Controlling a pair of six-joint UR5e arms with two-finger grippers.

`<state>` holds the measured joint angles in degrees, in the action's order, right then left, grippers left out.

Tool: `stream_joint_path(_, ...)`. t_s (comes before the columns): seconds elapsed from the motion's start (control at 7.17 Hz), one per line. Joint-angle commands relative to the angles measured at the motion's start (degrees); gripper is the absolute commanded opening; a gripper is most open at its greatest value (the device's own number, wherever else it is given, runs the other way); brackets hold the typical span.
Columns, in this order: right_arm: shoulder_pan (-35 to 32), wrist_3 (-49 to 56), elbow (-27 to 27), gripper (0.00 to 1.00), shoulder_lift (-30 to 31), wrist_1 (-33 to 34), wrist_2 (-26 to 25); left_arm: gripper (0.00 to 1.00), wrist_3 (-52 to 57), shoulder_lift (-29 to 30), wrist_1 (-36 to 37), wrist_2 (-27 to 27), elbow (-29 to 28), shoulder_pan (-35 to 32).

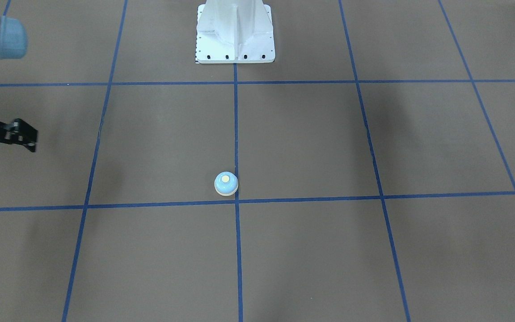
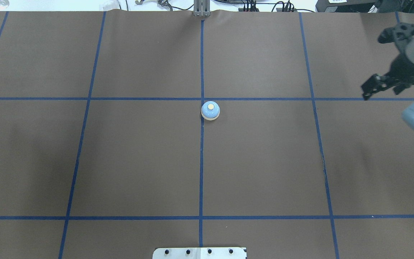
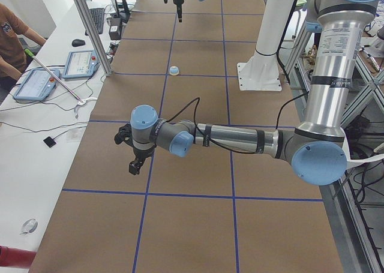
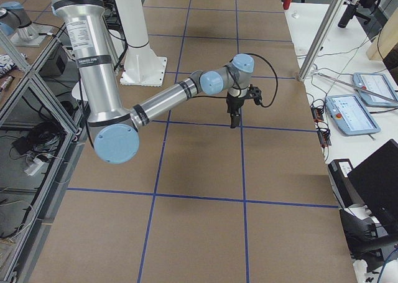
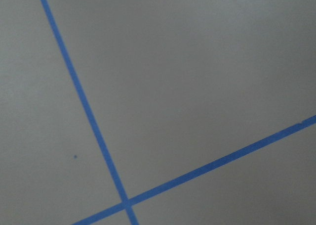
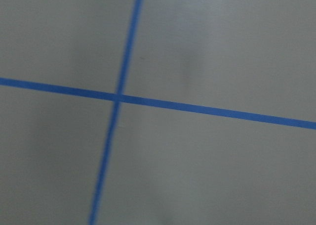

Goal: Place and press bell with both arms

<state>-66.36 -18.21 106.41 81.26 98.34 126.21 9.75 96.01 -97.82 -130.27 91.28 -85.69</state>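
The bell (image 1: 226,184) is a small light-blue dome with a cream button and cream base ring. It stands upright on the brown table just beside the centre tape line, and also shows in the overhead view (image 2: 210,110) and the left view (image 3: 174,70). Nothing touches it. My right gripper (image 2: 366,94) hangs above the table far to the bell's right, fingers open and empty; it also shows in the front view (image 1: 31,142) and the right view (image 4: 233,122). My left gripper (image 3: 134,168) shows only in the left view, low over the table and far from the bell; it is empty, but I cannot tell whether it is open or closed.
The white bolted pedestal (image 1: 235,40) stands at the robot's side of the table, behind the bell. Blue tape lines (image 2: 201,162) divide the brown surface into squares. An operators' desk with tablets (image 3: 36,81), a metal post (image 3: 90,27) and a seated person (image 3: 9,33) lie beyond the far edge.
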Motion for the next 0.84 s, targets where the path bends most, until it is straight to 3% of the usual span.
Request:
stream_joint_path(0.0,-13.7,16.8,-3.1,1.00,8.0,-0.2,5.3,1.00,3.4,-3.4,11.1,0.0,4.9,-4.1)
stream_joint_path(0.28,-21.5,27.0,-6.7,1.00,12.9,-0.3,10.2,1.00,3.5,-6.4,11.0,-0.4,5.1,-7.3)
stream_joint_path(0.7,-21.5,26.7,-8.1,1.00,13.5,-0.4,8.6,1.00,3.5,-7.9,10.8,-0.4,5.1,-9.4)
